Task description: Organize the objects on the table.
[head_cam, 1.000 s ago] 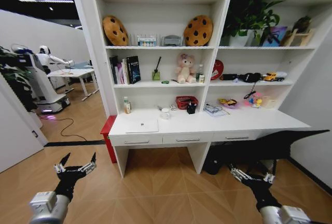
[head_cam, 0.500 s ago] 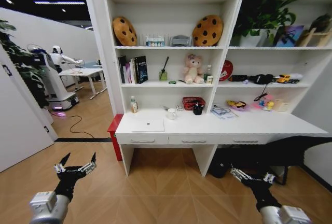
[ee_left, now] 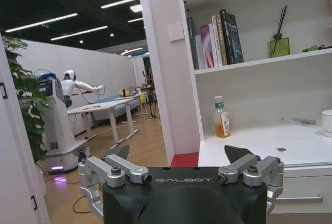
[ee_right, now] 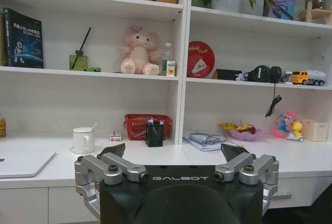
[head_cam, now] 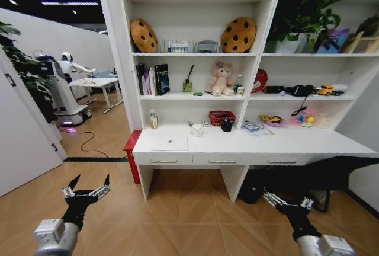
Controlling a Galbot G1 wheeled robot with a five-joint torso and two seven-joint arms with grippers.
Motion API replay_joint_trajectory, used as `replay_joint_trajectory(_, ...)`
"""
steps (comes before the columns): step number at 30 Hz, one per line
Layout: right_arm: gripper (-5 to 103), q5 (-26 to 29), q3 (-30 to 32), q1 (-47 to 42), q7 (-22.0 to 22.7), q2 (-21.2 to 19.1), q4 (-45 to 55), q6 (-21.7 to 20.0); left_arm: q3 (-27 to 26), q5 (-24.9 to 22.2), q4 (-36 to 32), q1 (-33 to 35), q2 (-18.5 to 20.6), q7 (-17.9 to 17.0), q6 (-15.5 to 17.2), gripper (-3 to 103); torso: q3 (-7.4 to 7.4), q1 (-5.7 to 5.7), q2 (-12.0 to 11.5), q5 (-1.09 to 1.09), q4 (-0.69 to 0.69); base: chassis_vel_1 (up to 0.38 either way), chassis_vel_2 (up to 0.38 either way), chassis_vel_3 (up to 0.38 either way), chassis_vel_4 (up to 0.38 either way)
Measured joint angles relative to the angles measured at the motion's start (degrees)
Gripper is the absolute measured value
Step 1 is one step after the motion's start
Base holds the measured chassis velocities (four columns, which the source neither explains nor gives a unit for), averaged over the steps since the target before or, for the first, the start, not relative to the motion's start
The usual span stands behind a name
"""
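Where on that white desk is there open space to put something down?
The table is bare along its front edge and across the right half, in front of the purple bowl. It is crowded at the back middle: white mug, red mesh basket, black pen cup. The laptop takes the left front.

Red mesh basket point(ee_right: 140, 125) beside black pen cup point(ee_right: 154, 135); white mug point(ee_right: 82, 140) apart.

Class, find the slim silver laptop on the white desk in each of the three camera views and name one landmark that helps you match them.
Head view: the laptop lies closed on the desk's left part, above the left drawer.
Left wrist view: the laptop lies flat, its logo showing, past the left gripper.
Right wrist view: the laptop's corner sits at the picture's edge.
Shared landmark: the white mug behind it.
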Motion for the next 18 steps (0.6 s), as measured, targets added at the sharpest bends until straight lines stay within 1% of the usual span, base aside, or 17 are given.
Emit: replay_joint_trajectory(18,100,0.0,0.0,0.0,0.0,0.0,0.0,0.0,0.0,0.0,0.0,0.0,0.0,0.0,0.0,100,0.0,0.0,0.0,0.0,-0.01,0.0,0.0,0.0,0.0)
